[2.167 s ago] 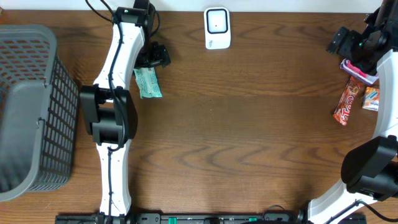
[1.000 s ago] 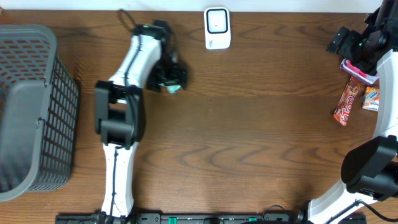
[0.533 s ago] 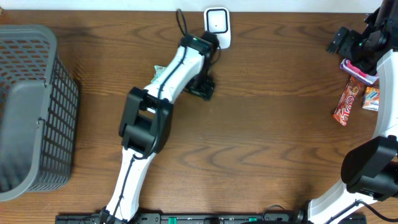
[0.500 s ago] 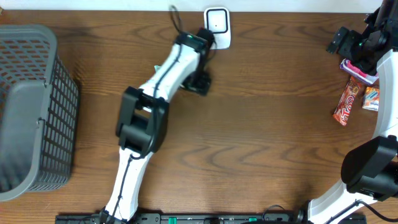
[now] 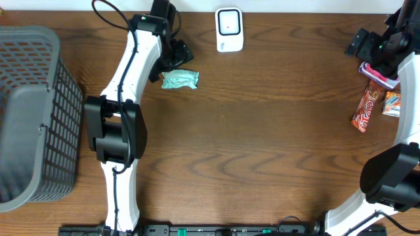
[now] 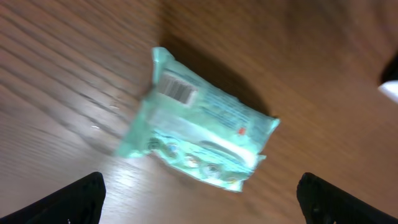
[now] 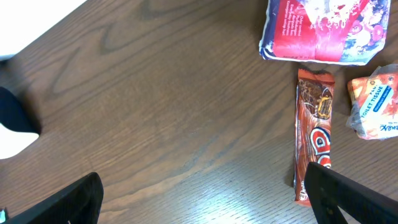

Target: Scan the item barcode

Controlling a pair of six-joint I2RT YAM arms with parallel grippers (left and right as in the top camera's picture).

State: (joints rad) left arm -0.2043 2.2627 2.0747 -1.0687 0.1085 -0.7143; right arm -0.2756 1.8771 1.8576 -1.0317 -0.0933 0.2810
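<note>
The item, a mint-green packet [image 5: 180, 79], lies flat on the wooden table left of centre, below and to the left of the white scanner [image 5: 229, 29]. In the left wrist view the packet [image 6: 205, 134] shows a white barcode label [image 6: 176, 91] facing up. My left gripper [image 5: 174, 58] hovers just behind the packet, open [image 6: 199, 211], with the packet beyond its fingertips and nothing between them. My right gripper [image 5: 359, 42] stays at the far right, open [image 7: 205, 205] over bare wood.
A grey basket [image 5: 33, 111] stands at the left edge. By the right arm lie a red bar [image 5: 366, 110], an orange tissue packet [image 5: 392, 103] and a red-and-white pack [image 7: 320, 28].
The left arm swung right toward the scanner and then back to the left. The green packet now lies free on the table, turned crosswise. The right arm has not moved.
</note>
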